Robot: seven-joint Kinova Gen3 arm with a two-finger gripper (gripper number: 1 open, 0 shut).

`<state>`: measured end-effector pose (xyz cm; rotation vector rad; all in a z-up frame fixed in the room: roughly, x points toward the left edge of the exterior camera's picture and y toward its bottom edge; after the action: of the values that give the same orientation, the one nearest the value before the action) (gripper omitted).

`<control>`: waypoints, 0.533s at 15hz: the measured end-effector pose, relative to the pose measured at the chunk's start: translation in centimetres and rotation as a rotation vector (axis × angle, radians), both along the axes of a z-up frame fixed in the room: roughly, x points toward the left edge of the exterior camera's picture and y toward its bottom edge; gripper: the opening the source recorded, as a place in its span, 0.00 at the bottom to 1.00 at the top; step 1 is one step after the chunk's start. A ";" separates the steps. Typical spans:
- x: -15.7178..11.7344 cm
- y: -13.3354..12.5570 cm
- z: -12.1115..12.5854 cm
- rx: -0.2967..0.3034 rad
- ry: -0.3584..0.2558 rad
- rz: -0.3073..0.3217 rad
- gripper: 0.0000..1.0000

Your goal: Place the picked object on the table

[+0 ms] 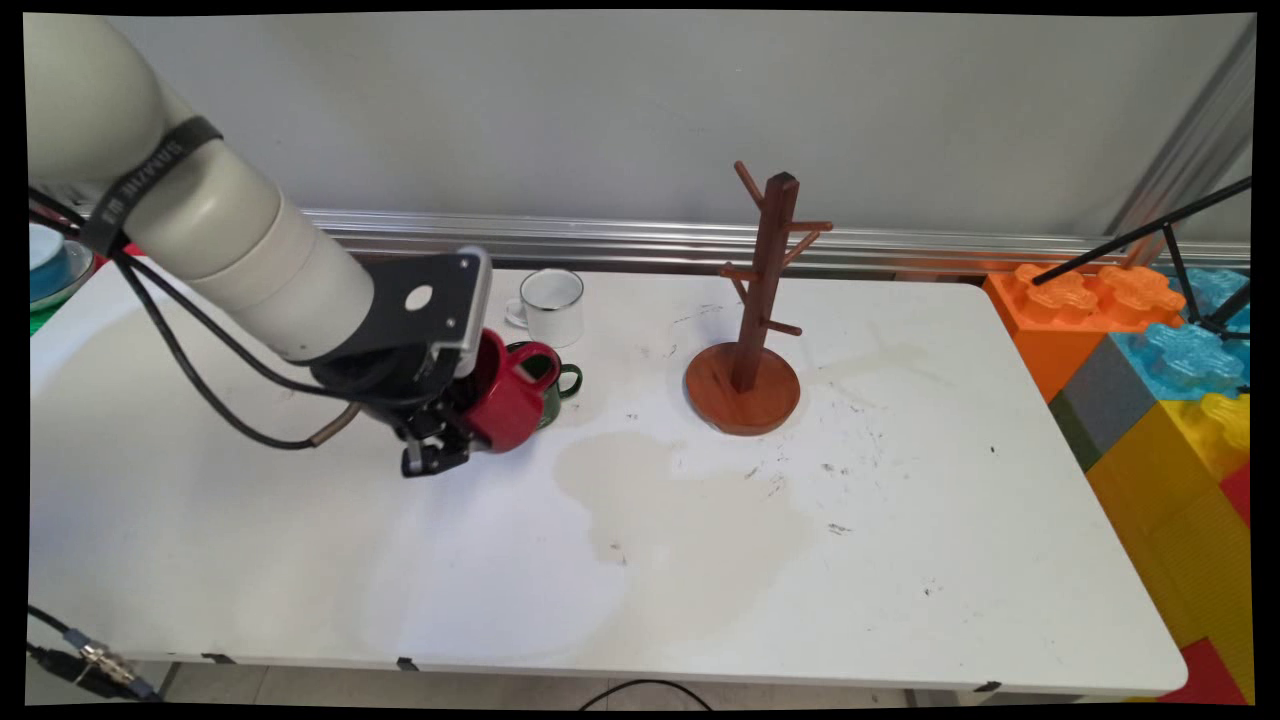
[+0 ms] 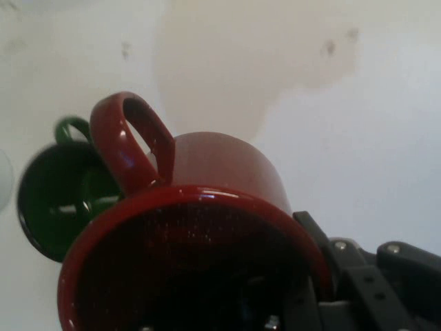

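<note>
My gripper (image 1: 455,425) is shut on the rim of a red mug (image 1: 505,395), holding it tilted just above the table at the left of centre. In the hand view the red mug (image 2: 200,234) fills the lower frame, its mouth towards the camera and its handle up and to the left. One finger is inside the mug, the other outside along its wall. A dark green mug (image 1: 558,385) stands right behind the red one, mostly hidden; the green mug (image 2: 58,200) shows at the hand view's left.
A white enamel mug (image 1: 550,305) stands further back near the wall. A wooden mug tree (image 1: 752,330) with bare pegs stands at the table's middle. Large coloured toy blocks (image 1: 1150,370) crowd the right edge. A blue dish (image 1: 50,265) sits at the far left.
</note>
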<state>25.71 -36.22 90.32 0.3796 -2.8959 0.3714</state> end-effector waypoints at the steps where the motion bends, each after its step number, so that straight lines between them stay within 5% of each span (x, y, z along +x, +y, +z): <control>1: 0.1 0.0 -0.4 0.010 -0.015 0.000 0.00; 8: -0.4 -1.0 -2.9 0.063 -0.084 0.004 0.00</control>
<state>25.27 -37.17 87.37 0.3889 -2.9947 0.3039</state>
